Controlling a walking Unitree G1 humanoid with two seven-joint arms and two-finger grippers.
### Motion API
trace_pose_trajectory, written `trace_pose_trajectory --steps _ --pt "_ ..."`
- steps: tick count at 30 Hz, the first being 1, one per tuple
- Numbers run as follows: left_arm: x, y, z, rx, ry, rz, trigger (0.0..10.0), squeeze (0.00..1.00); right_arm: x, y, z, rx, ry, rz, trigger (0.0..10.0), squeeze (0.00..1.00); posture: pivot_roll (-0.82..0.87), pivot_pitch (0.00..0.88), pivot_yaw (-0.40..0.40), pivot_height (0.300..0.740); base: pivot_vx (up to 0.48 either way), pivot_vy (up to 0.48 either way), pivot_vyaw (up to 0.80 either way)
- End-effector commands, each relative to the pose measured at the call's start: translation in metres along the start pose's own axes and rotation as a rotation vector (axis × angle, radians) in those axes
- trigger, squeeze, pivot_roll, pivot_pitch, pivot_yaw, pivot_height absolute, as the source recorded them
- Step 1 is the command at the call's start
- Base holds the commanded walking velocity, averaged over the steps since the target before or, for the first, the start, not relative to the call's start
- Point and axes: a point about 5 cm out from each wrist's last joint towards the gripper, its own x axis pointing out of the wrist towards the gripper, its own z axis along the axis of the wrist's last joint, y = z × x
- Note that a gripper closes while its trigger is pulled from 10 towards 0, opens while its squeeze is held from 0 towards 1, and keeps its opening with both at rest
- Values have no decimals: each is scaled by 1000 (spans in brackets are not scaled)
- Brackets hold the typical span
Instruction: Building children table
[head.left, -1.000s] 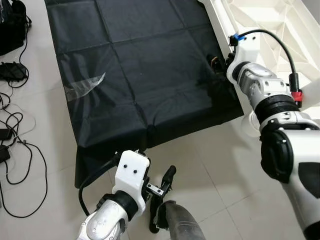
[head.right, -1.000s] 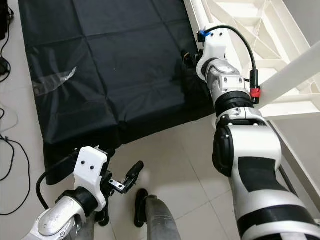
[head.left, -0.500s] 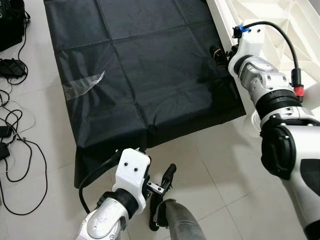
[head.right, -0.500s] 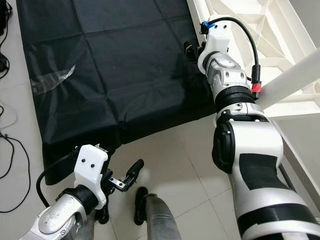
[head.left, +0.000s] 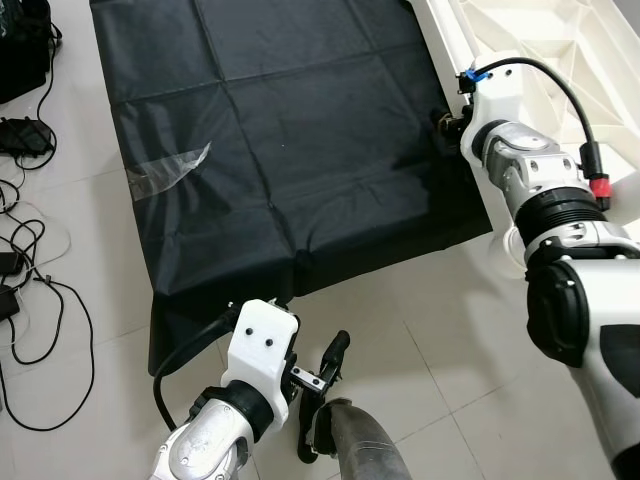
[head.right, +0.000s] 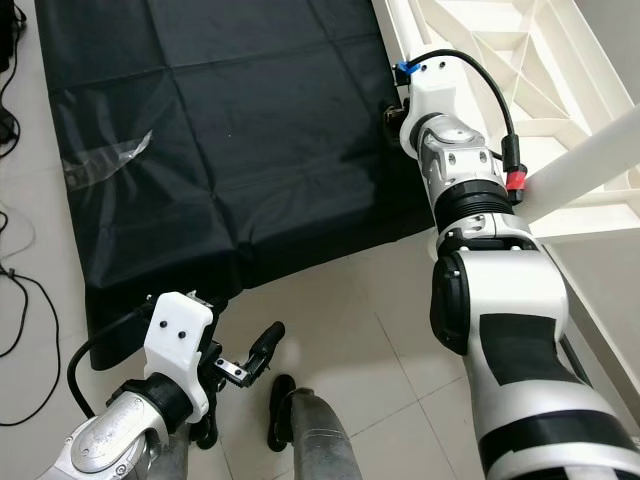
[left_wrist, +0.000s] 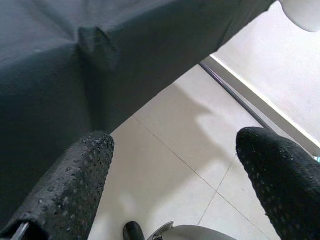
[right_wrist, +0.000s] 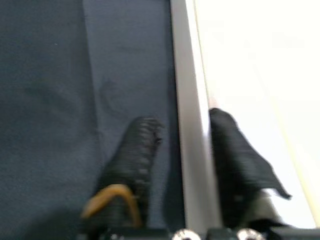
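Tabletop (right_wrist: 240, 65) edge btwn R gripper (right_wrist: 180, 150) fingers

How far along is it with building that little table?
Early on. Done: the black cloth is spread on the work table and the white tabletop lies upside down beside it. In hand: the right hand straddles the tabletop's edge. The left hand hangs open. Assembly remains.

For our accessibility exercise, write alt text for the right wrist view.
The right tool straddles the edge of a white tabletop, one black finger over the black sheet and the other on the white side. The picture is blurred.
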Motion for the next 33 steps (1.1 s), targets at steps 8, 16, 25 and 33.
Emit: trace_pose_trajectory --steps 8,16,25,33 --pt "-4 -3 -4 -6 32 -15 10000 0 0 5 -37 13 121 62 0 0 129 426 -142 740 0 0 0" --pt "-3 -3 -5 -5 33 -17 10000 0 0 6 -31 6 83 97 0 0 130 420 -139 740 0 0 0" --pt "-3 -3 -5 0 33 -18 10000 0 -8 55 -10 -72 -88 706 0 0 133 395 -141 740 0 0 0" --pt "-2 -3 -5 3 29 -18 10000 0 -21 60 -18 -175 -123 947 0 0 130 384 -139 740 0 0 0"
